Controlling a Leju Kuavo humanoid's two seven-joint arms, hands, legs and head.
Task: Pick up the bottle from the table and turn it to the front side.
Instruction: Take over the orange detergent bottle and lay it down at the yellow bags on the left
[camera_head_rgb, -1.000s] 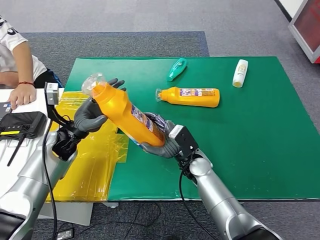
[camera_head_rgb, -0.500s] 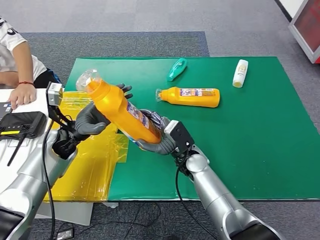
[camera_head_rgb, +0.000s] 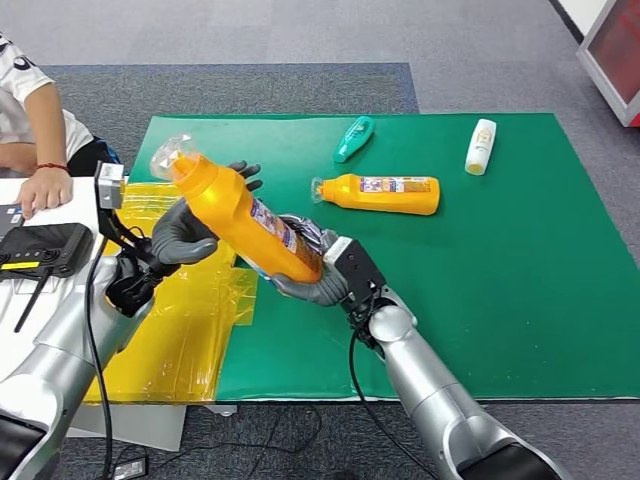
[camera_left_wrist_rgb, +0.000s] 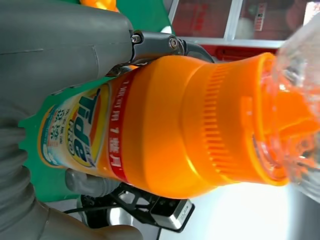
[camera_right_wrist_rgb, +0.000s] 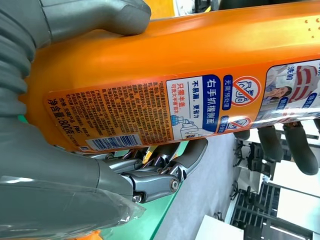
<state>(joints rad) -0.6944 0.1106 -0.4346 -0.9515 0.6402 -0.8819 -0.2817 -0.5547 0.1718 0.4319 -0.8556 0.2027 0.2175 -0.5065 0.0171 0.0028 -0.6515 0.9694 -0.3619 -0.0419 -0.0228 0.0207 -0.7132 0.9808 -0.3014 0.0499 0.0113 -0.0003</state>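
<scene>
Orange bottle (camera_head_rgb: 241, 222) with clear cap and printed label, held tilted in the air above the green table (camera_head_rgb: 490, 300), cap end up-left. Right robot hand (camera_head_rgb: 313, 275) grips its base; left robot hand (camera_head_rgb: 185, 232) is open beside the upper body. Second orange bottle (camera_head_rgb: 381, 193) lies flat on the table.

Silver arms (camera_head_rgb: 423, 385), black cables, grey ribbed wrist covers
</scene>
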